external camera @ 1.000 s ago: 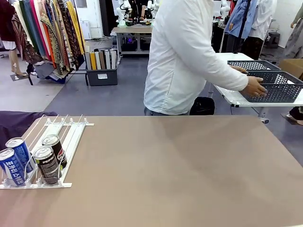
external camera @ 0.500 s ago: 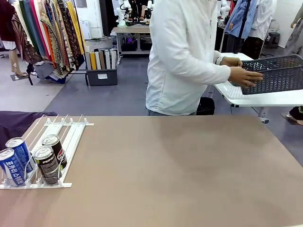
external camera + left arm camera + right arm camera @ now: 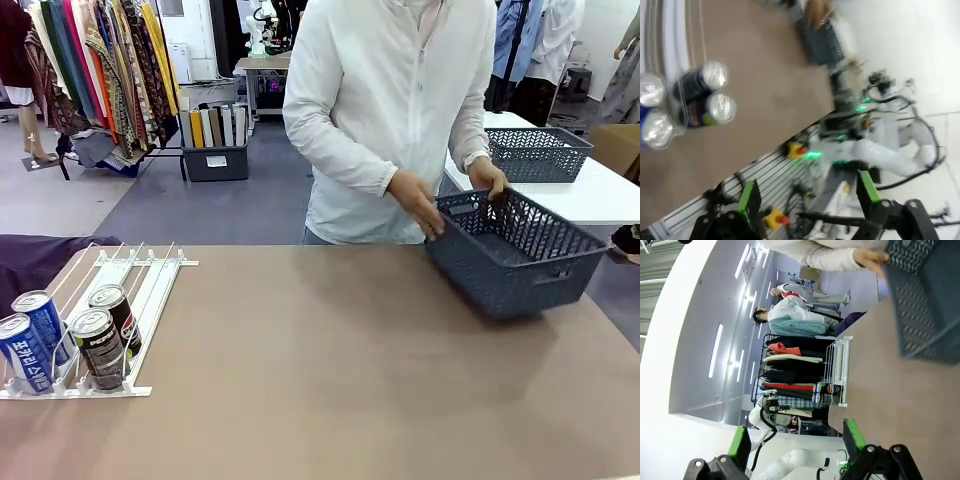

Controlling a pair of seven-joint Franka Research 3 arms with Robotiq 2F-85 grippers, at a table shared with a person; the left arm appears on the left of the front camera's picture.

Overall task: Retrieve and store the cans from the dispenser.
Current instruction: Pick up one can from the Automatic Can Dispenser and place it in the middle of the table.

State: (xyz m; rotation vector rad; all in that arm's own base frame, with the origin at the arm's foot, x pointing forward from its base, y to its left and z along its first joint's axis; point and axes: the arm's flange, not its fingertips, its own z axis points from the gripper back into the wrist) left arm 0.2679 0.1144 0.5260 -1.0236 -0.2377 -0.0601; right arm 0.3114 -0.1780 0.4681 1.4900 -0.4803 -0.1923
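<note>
The dispenser [image 3: 120,285], a flat white rack of thin parallel rails with a low front lip, lies at the lower left of the front view on the smooth tan table [image 3: 340,390]. Four slim cans [image 3: 98,350] with round silver tops stand upright at its front end: two blue with white lettering at the left, and two black just beside them at the right, one behind the other. At the upper right a person in a white shirt grips the rim of a dark grey lattice plastic basket [image 3: 515,260] with both hands [image 3: 418,205]. The basket is tilted over the table's far right part, and I cannot tell whether it touches the top. In the left wrist view the left gripper [image 3: 807,200] stands spread wide with nothing between its green pads. The right gripper [image 3: 796,441] gapes likewise in the right wrist view.
</note>
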